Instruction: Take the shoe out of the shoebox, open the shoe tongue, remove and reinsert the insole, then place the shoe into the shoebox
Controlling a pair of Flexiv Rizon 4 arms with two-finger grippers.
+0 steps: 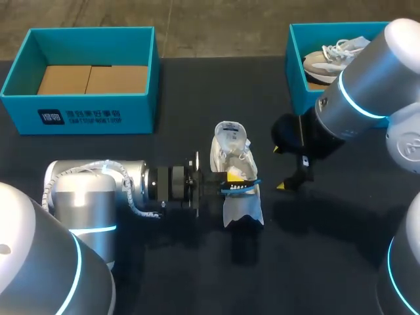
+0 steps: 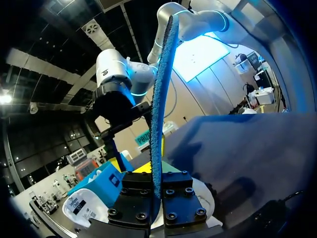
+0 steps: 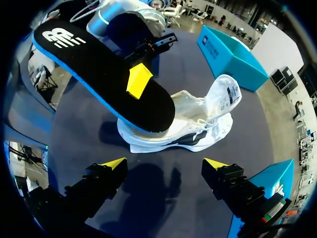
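While your left gripper (image 1: 237, 186) was clamped on the insole (image 3: 99, 69), it held that insole on edge over the heel of the shoe (image 1: 231, 149). The shoe sat at the table's middle with its tongue (image 3: 225, 94) pulled open. Your right gripper (image 3: 165, 163) hung just beside the shoe, fingers wide apart and empty. At the far edge, the left box (image 1: 85, 117) filled one corner. The right box (image 1: 296, 62), with a second shoe (image 1: 335, 56) inside, filled the other.

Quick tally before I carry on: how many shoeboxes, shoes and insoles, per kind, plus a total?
Shoeboxes: 2, left shoebox and right shoebox.
Shoes: 2, white shoe on the table, second shoe inside the right shoebox.
Insoles: 1, insole held by the left gripper.
Total: 5.
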